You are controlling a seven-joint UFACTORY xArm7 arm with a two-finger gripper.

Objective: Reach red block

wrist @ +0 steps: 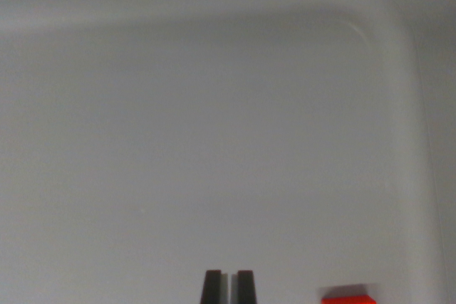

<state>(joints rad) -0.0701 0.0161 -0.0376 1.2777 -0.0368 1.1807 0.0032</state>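
Observation:
The red block [348, 295] shows only as a small strip at the bottom edge, on the wrist view's right; most of it is cut off by the frame. It lies on the floor of a white tray. My gripper [229, 286] pokes in at the bottom centre, its two dark fingertips [212, 286] almost touching, with only a thin gap and nothing between them. The block sits to the right of the fingertips, clearly apart from them.
The white tray's raised rim [388, 40] curves round at the upper right and runs along the top and down the right side. Its pale floor fills the rest of the view.

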